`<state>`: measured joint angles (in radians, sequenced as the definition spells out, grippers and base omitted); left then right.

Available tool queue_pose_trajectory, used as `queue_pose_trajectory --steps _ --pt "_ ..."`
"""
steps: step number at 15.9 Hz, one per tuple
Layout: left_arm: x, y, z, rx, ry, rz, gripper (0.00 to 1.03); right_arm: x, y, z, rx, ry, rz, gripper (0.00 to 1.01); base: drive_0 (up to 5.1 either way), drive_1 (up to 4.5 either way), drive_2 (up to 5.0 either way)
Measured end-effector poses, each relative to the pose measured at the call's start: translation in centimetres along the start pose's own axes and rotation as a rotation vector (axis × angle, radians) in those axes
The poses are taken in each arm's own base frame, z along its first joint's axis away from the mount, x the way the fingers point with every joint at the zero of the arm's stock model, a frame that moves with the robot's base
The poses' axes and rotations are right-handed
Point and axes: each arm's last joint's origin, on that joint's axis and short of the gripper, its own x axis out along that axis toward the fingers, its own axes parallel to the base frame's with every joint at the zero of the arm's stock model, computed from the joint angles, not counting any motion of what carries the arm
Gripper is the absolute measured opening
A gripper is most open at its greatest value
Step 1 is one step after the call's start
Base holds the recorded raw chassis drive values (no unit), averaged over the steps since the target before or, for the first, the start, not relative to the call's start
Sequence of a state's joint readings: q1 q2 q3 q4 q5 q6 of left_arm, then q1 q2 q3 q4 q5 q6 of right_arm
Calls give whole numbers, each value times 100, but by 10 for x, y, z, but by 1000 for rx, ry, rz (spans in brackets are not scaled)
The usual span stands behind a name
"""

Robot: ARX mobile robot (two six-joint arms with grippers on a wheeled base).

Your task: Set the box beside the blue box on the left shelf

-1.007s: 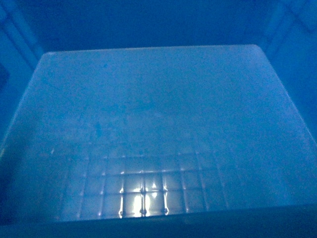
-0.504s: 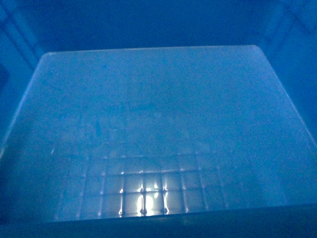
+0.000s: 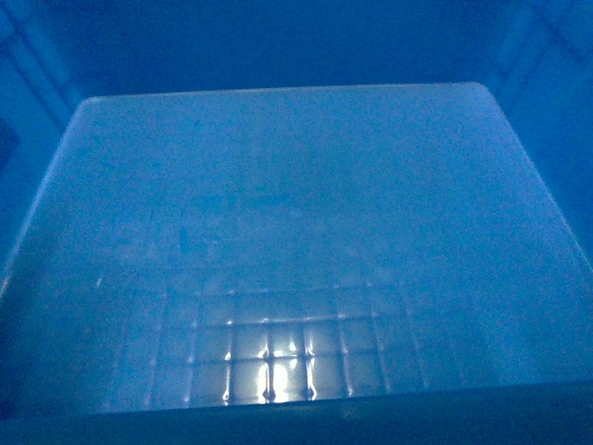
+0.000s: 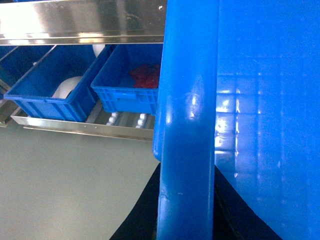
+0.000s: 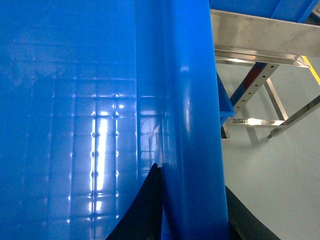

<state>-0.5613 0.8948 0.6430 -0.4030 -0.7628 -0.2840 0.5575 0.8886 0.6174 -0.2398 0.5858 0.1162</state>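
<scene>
Each end effector apparently straddles one side wall of the box (image 3: pixel 278 232).

No lettering, label, brand, number or sign can be read anywhere: not on the large bright-blue plastic crate (image 3: pixel 278 232) with its square-grid floor, nor on the smaller blue plastic trays (image 4: pixel 127 82) and stainless-steel shelf rail (image 4: pixel 82 20) beside that crate.

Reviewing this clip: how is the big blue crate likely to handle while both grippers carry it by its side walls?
The crate looks empty, so probably light for its bulk. Its thick rim suggests stiffness, not flop. The glossy walls could slip between the fingers clamped on the wall; whether the grip is firm cannot be told.
</scene>
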Motion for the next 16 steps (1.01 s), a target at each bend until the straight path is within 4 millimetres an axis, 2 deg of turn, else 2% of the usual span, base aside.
queue_pose_trajectory --steps 16 --pt "0 0 0 -1 0 0 14 0 0 0 -1 0 -1 17 0 0 0"
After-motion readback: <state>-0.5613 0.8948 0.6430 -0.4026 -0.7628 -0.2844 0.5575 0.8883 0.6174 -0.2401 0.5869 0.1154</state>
